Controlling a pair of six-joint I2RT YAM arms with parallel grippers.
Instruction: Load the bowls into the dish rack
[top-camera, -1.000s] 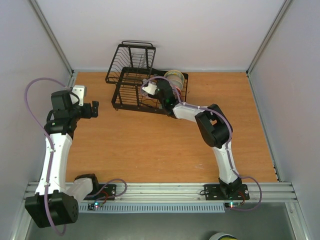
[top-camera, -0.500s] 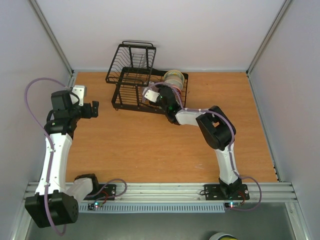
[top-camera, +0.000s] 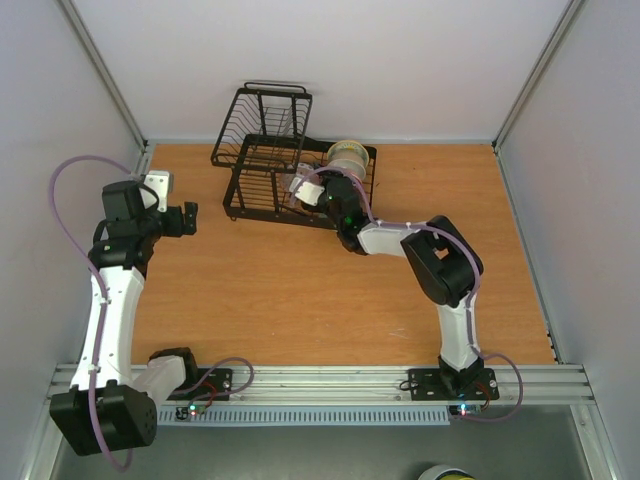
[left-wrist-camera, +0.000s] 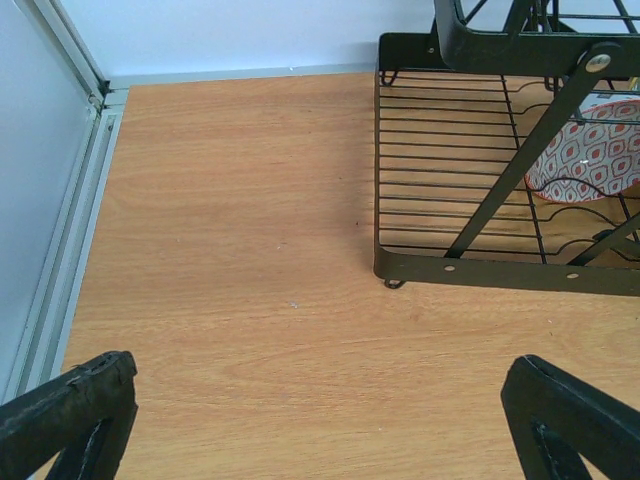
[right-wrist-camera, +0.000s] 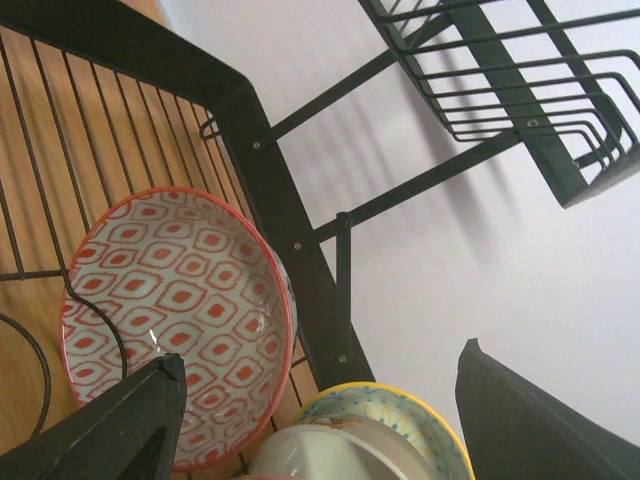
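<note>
While red-and-white bowl (right-wrist-camera: 175, 320) stands on edge in rack (right-wrist-camera: 268, 190) — left claw (left-wrist-camera: 320, 365), right claw (right-wrist-camera: 322, 352) wide.

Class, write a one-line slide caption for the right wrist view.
Red-and-white patterned ceramic bowl rests in black wire dish rack; right fingers open.

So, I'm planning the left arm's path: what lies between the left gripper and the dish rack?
Nothing: only bare wooden table separates the left gripper from the dish rack, as the left wrist view shows.
</note>
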